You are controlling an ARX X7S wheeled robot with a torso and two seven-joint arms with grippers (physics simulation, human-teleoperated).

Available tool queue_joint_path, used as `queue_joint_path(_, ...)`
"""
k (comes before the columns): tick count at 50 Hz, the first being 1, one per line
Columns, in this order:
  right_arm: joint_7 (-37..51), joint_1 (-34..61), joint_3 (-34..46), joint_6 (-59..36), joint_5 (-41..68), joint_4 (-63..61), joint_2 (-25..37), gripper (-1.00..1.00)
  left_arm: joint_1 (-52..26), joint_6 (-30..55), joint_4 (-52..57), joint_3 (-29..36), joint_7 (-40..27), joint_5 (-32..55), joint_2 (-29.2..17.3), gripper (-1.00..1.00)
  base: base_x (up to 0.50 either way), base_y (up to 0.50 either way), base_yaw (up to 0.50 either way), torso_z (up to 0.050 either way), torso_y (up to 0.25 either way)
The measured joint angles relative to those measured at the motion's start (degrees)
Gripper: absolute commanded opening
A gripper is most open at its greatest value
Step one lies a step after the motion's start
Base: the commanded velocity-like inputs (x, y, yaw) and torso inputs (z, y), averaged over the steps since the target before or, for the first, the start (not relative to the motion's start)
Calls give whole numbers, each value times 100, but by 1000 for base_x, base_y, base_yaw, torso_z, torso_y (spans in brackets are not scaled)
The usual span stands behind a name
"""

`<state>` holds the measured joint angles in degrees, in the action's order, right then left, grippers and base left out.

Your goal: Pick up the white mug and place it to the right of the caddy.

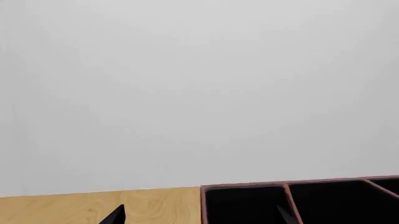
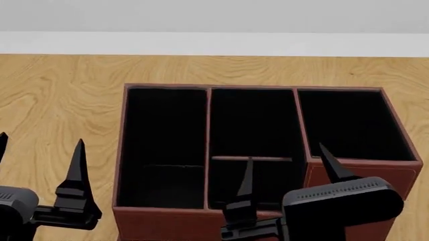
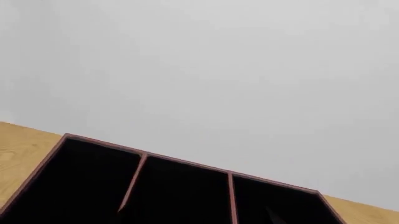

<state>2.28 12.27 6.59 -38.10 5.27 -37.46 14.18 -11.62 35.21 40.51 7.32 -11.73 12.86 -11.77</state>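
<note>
Standing in the middle of the wooden tabletop (image 2: 60, 95), the caddy (image 2: 254, 221) is showing its black-lined compartments, and its back wall is lying toward the far edge by the white wall (image 2: 214, 42). The left gripper (image 2: 41, 150) is hovering beside the caddy's left side with its fingers spread apart. The right gripper (image 2: 285, 168) is hanging over the caddy's front compartments, also spread and holding nothing. The white mug is not appearing in any view.
</note>
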Motion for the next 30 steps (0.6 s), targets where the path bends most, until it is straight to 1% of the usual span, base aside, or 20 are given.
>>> queue_joint_path(12, -366, 85, 23, -706, 356, -639, 301, 100, -161, 337, 261, 6, -115, 39, -72, 100, 0, 0, 0, 0, 0)
queue_joint_path(25, -745, 473, -375, -2133, 1123, -1582, 472, 100, -220, 524, 480, -23, -211, 97, -125, 100, 0, 0, 0, 0, 0)
queue_joint_path(30, -660, 651, -534, -2631, 1735, -1844, 615, 100, -240, 590, 560, -36, -242, 126, -142, 100, 0, 0, 0, 0, 0)
